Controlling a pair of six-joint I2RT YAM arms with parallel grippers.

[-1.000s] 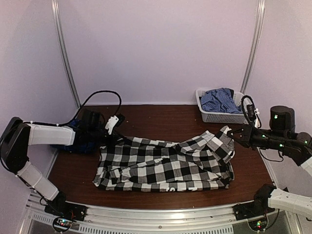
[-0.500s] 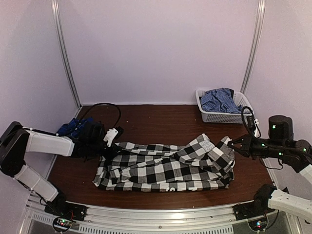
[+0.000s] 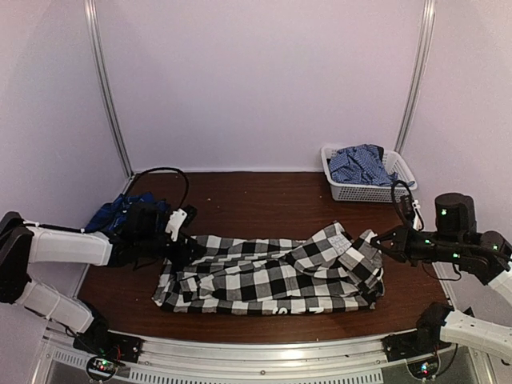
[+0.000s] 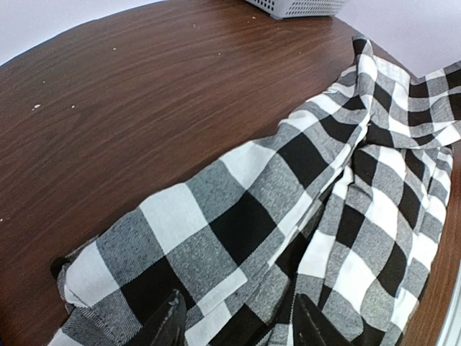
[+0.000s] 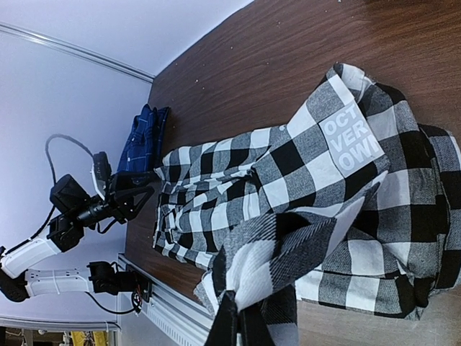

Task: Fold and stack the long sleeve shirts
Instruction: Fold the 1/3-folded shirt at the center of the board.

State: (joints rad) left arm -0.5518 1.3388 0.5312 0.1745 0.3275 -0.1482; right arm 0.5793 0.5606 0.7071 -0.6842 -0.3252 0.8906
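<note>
Top external view: a black-and-white checked shirt (image 3: pixel 272 272) lies spread across the worktop (image 3: pixel 256 196), toward its near edge. The left gripper (image 3: pixel 186 246) sits at the shirt's left end, jaws apart over the cloth and holding nothing. The right gripper (image 3: pixel 384 242) is pinched closed on a fold at the shirt's right end. A dark blue plaid shirt (image 3: pixel 120 212) lies bunched at the worktop's left edge.

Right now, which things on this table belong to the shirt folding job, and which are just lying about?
Part of the job:
black-and-white checked cloth shirt with white lettering, spread out
dark blue plaid shirt, far left
right gripper, pinching the checked shirt
left gripper, open at its left end

white plastic lattice basket, back right
blue-and-white patterned cloth inside it

Lying about:
nothing
</note>
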